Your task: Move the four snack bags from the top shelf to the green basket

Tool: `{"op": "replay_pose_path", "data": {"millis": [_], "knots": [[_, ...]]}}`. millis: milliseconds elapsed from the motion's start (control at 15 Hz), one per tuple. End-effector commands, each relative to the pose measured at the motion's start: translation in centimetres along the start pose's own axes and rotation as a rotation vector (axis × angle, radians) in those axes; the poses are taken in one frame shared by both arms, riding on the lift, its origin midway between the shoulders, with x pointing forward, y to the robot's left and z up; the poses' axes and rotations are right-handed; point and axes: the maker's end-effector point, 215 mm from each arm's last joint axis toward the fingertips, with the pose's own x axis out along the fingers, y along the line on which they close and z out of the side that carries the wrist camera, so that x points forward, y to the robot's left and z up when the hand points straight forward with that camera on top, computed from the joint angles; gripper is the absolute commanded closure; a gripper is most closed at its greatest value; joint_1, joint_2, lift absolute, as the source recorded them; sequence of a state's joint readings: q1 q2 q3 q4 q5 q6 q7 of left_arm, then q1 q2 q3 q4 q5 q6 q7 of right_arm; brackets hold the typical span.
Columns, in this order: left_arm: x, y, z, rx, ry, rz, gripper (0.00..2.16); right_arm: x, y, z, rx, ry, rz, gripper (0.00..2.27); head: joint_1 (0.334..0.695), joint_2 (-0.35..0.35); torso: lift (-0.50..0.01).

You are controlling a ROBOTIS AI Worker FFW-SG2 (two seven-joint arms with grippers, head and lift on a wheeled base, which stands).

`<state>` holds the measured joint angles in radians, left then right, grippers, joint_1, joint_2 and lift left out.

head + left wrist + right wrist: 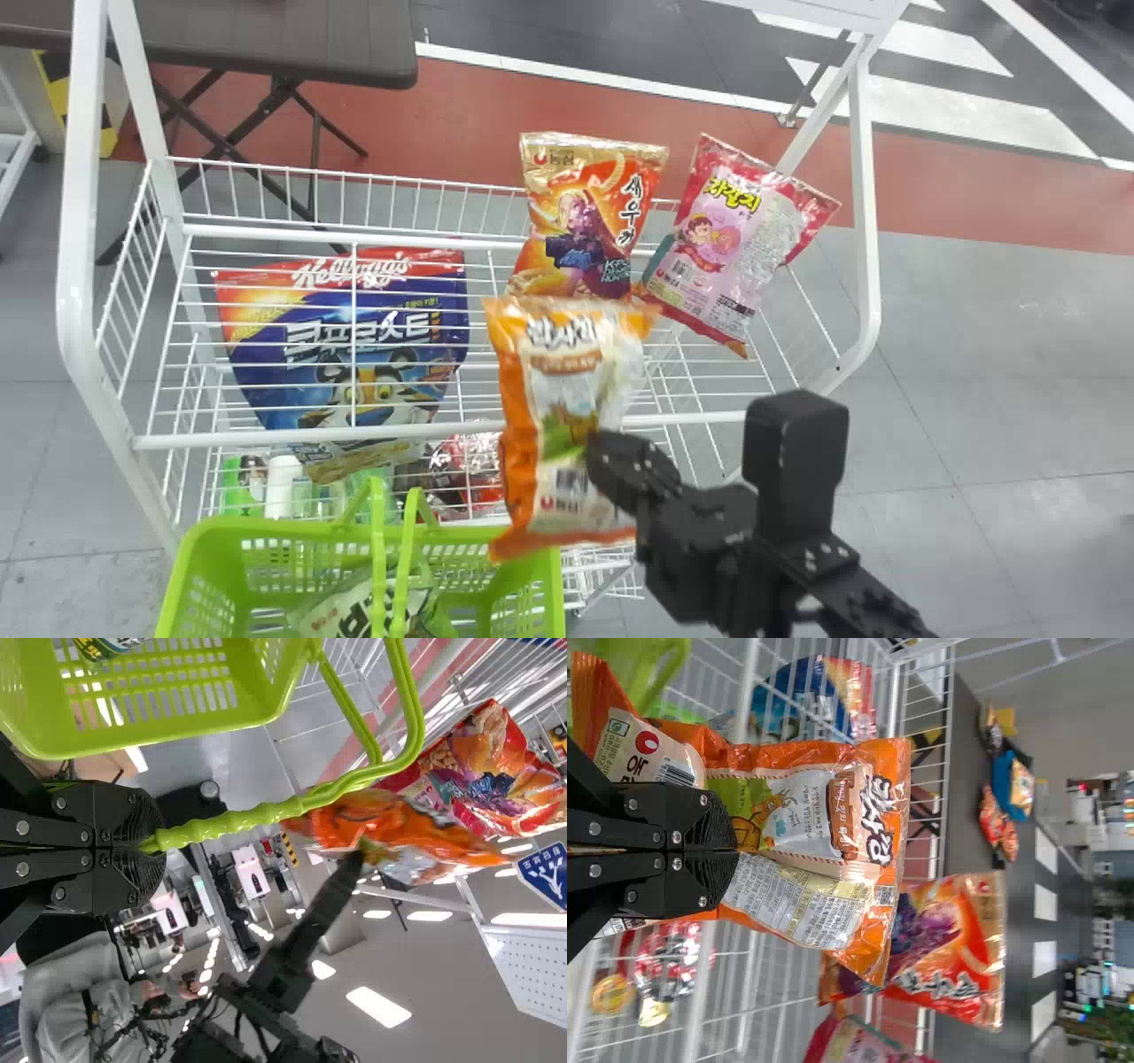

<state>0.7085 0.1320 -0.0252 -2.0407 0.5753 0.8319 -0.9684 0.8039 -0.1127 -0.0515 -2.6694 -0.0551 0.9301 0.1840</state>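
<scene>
Right jaws closed on orange bag (567, 390), left on basket handle (257, 818) — off-centre grip risks snagging shelf's near edge (213, 439).

Orange-edged bag (567, 381) held upright, pink bag (726, 235) tilted

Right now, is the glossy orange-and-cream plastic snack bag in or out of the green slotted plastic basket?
Out: the black right gripper holds the bag outside the basket.
</scene>
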Motion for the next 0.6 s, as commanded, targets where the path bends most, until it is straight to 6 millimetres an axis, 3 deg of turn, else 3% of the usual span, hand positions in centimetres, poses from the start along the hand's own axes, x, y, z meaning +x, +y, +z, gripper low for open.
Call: {"op": "replay_pose_path", "data": {"millis": [0, 133, 267, 533], "knots": [[-0.3, 0.0, 0.0, 0.014, -0.025, 0.008, 1.4, -1.3, 0.5, -6.0, 0.039, 0.189, 0.038, 2.22, 0.695, -0.35, 0.0], [-0.2, -0.2, 0.0, 0.019, -0.037, 0.003, 1.4, -2.6, 3.1, -10.9, 0.09, 0.342, 0.113, 2.22, 0.695, -0.35, 0.0], [0.1, -0.3, 0.1, 0.025, -0.041, -0.001, 1.4, -2.7, 5.5, -12.7, 0.109, 0.382, 0.176, 2.22, 0.695, -0.35, 0.0], [0.4, -0.8, -0.4, 0.031, -0.031, -0.003, 1.4, -0.6, 9.8, -12.1, 0.095, 0.324, 0.261, 2.22, 0.695, -0.35, 0.0]]}}
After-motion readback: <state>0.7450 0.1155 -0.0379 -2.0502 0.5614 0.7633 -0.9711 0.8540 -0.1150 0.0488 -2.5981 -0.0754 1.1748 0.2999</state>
